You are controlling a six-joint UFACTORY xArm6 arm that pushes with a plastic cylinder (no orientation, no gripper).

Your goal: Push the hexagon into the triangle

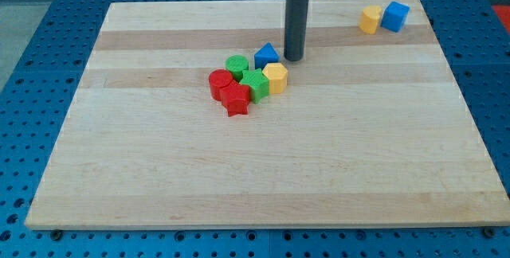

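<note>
A yellow hexagon block (276, 76) sits near the board's middle, touching the blue triangle block (266, 54) just above and to its left. My tip (293, 57) rests on the board just right of the blue triangle and just above the yellow hexagon, a small gap from both. A green round block (237, 66), a green block (256, 84), a red round block (220, 82) and a red star-like block (236, 99) are packed against them on the left.
A yellow block (370, 19) and a blue cube (395, 16) stand together at the view's top right corner of the wooden board (159, 170). Blue perforated table surrounds the board.
</note>
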